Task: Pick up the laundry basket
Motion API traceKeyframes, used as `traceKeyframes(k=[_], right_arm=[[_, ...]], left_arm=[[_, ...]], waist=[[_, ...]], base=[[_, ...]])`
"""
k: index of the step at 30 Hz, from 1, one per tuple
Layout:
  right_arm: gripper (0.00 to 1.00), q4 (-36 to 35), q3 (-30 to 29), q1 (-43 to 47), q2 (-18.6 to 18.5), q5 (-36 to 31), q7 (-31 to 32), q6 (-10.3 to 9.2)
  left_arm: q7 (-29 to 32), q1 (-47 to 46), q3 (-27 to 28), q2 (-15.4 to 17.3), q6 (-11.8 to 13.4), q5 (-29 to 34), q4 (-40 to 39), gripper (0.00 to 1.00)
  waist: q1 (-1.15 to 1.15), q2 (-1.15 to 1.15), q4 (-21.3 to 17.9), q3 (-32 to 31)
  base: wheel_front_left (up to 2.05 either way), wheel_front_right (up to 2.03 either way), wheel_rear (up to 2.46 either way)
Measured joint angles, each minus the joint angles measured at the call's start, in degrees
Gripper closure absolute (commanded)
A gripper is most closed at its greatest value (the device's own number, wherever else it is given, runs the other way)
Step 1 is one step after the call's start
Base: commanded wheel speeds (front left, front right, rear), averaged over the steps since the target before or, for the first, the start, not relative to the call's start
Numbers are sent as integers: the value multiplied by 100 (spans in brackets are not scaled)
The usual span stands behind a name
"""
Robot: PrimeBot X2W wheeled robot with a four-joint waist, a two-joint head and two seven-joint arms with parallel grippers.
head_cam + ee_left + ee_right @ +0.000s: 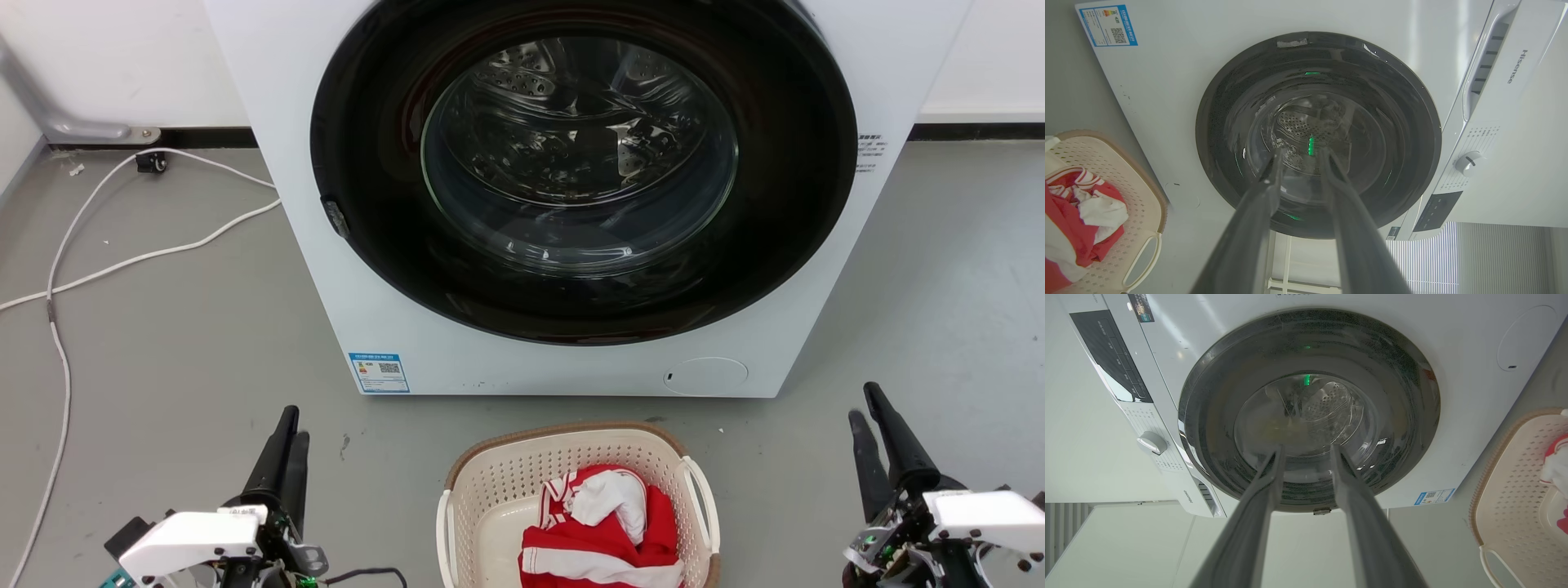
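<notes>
The laundry basket (502, 482) is cream perforated plastic with a brown rim and white side handles. It stands on the grey floor at the bottom centre of the head view, just in front of the washer. Red and white clothes (604, 531) lie in it. My left gripper (294, 425) is open to the basket's left, clear of it, fingers pointing at the washer. My right gripper (863, 402) is open to its right, also apart from it. The left wrist view has the basket (1139, 192) at its left edge, beside my left gripper (1303, 153). In the right wrist view the basket (1506, 490) sits at the right edge, off to the side of my right gripper (1307, 449).
A white front-loading washer (506, 367) with a round dark glass door (580, 155), shut, stands right behind the basket. A white cable (57, 343) trails over the floor on the left. Grey floor lies on both sides of the basket.
</notes>
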Motion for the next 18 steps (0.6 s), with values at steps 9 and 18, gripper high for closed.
traceKeyframes(k=[9, 18], right_arm=[[0, -109, 65, 100, 5, -301, -244, -7], [0, -318, 71, 177, 5, -1354, -478, -7]], left_arm=[[-240, 44, -233, -7, 0, 102, -65, 0], [-471, -26, -313, -5, 0, 1201, -172, 0]], waist=[[0, 0, 16, 4], [0, 0, 43, 6]], base=[[0, 0, 0], [0, 0, 0]])
